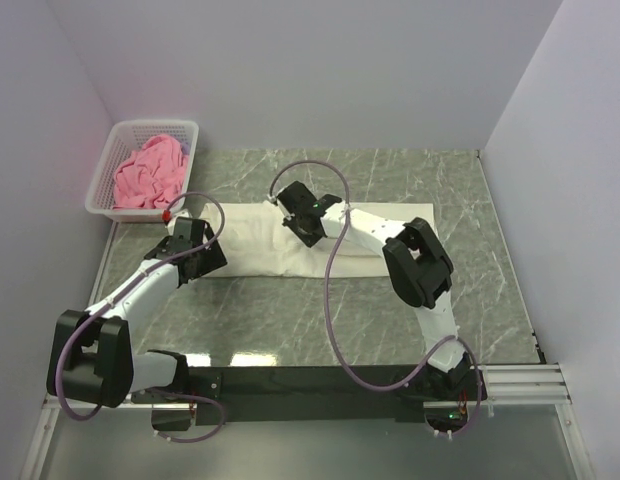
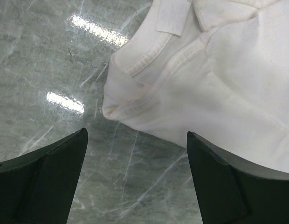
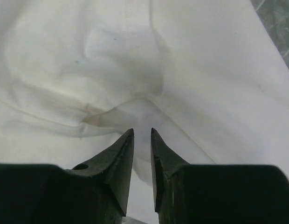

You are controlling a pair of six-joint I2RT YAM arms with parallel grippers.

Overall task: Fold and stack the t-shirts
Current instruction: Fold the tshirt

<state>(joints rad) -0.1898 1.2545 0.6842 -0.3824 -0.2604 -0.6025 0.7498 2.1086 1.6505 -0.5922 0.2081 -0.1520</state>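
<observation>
Layout, top view. The bench (image 1: 290, 320) carries the flat t-shirt (image 1: 255, 250) across its ctr, long axis running L–R. The basket (image 1: 103, 200) sits at the far-L corner, behind the shirt's L end and apart from it, w/ the bundled t-shirt (image 1: 150, 175) inside. L gripper (image 1: 180, 228): over the bench just beside the shirt's L end. R gripper (image 1: 290, 200): on the shirt about midway between its near and far edges, approx. mid-length.
</observation>
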